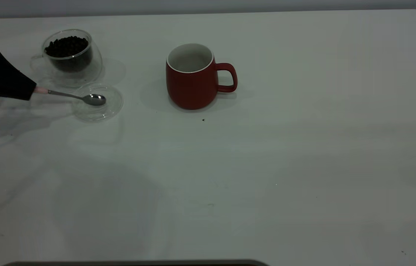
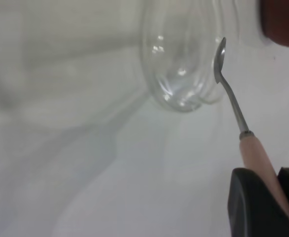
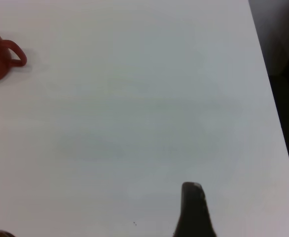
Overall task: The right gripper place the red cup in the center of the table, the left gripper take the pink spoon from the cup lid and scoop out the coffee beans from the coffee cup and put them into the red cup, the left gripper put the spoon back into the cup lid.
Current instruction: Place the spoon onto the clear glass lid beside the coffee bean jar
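One red cup (image 1: 192, 82), one coffee cup (image 1: 72, 55), one cup lid (image 1: 99, 105), one pink spoon (image 1: 78, 96)

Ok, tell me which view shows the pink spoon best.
The exterior view: the pink spoon's bowl and neck show, the bowl over the cup lid, its handle in the left gripper. The left wrist view shows handle and neck close, the bowl edge-on. The right wrist view shows none of it.

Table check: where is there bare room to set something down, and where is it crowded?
Free: the table right of the red cup and its whole near half. Crowded: far left corner, where the coffee cup, cup lid, pink spoon and left gripper cluster.
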### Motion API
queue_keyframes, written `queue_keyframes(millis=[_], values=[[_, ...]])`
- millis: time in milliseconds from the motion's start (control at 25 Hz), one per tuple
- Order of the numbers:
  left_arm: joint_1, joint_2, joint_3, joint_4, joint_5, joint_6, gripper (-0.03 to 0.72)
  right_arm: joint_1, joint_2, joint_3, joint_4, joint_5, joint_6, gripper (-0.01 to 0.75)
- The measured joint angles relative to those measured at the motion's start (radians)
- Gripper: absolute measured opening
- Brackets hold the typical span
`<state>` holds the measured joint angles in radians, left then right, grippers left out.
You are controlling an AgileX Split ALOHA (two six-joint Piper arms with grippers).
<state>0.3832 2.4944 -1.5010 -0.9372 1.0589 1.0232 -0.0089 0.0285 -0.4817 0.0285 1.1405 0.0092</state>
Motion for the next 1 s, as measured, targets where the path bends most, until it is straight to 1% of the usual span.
queue_keyframes(millis=[200,440,680,800,1000], values=[[0.000,0.036,0.000,-0.023,-0.025,0.000,0.123,0.000,0.000,0.000,0.000,0.000,0.000,0.591],[0.000,0.088,0.000,-0.115,-0.013,0.000,0.123,0.000,0.000,0.000,0.000,0.000,0.000,0.591],[0.000,0.091,0.000,-0.122,-0.012,0.000,0.131,0.000,0.000,0.000,0.000,0.000,0.000,0.591],[0.000,0.091,0.000,-0.119,-0.024,-0.016,0.188,0.000,0.000,0.000,0.000,0.000,0.000,0.591],[0.000,0.092,0.000,-0.118,-0.028,-0.057,0.401,0.000,0.000,0.000,0.000,0.000,0.000,0.591]])
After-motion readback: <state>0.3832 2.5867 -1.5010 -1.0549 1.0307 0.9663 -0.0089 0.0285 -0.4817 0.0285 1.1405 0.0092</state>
